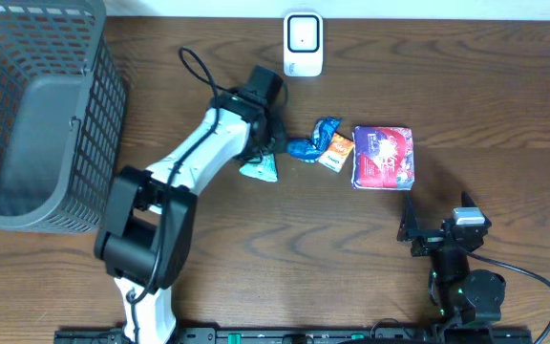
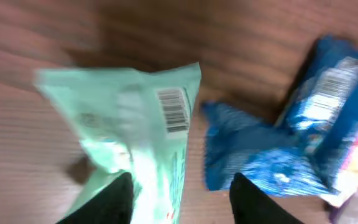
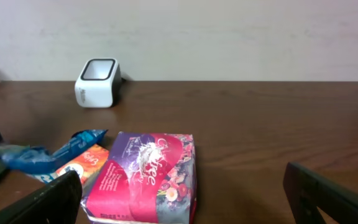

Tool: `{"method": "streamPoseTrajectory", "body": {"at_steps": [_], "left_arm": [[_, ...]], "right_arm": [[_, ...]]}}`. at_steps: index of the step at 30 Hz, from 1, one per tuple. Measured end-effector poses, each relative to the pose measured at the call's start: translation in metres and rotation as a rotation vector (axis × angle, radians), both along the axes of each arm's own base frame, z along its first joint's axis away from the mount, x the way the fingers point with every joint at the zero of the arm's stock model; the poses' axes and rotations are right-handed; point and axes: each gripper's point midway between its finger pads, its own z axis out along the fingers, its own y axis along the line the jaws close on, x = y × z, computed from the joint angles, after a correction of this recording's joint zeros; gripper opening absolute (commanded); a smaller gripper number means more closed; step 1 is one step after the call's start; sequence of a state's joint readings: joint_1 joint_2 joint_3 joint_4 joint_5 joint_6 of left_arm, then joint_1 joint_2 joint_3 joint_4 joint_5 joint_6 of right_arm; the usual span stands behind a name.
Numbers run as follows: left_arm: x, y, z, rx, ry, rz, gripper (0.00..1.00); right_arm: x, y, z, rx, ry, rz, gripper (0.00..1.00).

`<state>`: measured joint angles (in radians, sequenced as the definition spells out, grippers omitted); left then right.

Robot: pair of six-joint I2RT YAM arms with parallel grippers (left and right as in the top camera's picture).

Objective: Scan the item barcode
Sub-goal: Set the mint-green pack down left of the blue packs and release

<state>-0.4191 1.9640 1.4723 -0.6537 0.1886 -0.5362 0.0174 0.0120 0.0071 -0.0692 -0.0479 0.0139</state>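
Dark brown wood covers the table [image 1: 504, 86], with a grey basket [image 1: 36, 105] at the left edge and a white scanner [image 1: 303, 44] at the far side. The left arm [image 1: 189, 158] stretches diagonally from the near edge toward the middle, its wrist bent down over a green packet [image 2: 129, 124]. That packet lies on the table with its barcode [image 2: 173, 110] facing up, well short of the scanner. The left gripper [image 2: 182, 183] stands part open. One finger is against the packet's edge, and bare wood shows between the packet and the other finger. A blue packet [image 2: 272, 149] lies just beside it, followed by an orange packet [image 1: 335, 151] and a purple packet [image 1: 384, 156]. The right arm [image 1: 461, 277] is folded low at the near right. The right gripper [image 3: 182, 177] has its jaws spread wide and points toward the purple packet.
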Motion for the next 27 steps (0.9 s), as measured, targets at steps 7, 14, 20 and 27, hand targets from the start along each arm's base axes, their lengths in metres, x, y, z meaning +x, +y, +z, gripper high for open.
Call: {"method": "streamPoseTrajectory", "body": {"at_steps": [7, 14, 20, 27], "left_arm": [[0.024, 0.045, 0.144, -0.075, -0.329, 0.054, 0.73], [-0.008, 0.083, 0.236, -0.112, -0.515, 0.102, 0.87], [-0.038, 0.109, 0.245, -0.06, -0.493, 0.149, 0.98], [-0.078, 0.156, 0.221, 0.135, -0.348, 0.247, 0.98]], "right_arm": [[0.0, 0.0, 0.0, 0.0, 0.0, 0.0, 0.99], [0.0, 0.0, 0.0, 0.0, 0.0, 0.0, 0.99], [0.0, 0.0, 0.0, 0.0, 0.0, 0.0, 0.99], [0.0, 0.0, 0.0, 0.0, 0.0, 0.0, 0.99]]}}
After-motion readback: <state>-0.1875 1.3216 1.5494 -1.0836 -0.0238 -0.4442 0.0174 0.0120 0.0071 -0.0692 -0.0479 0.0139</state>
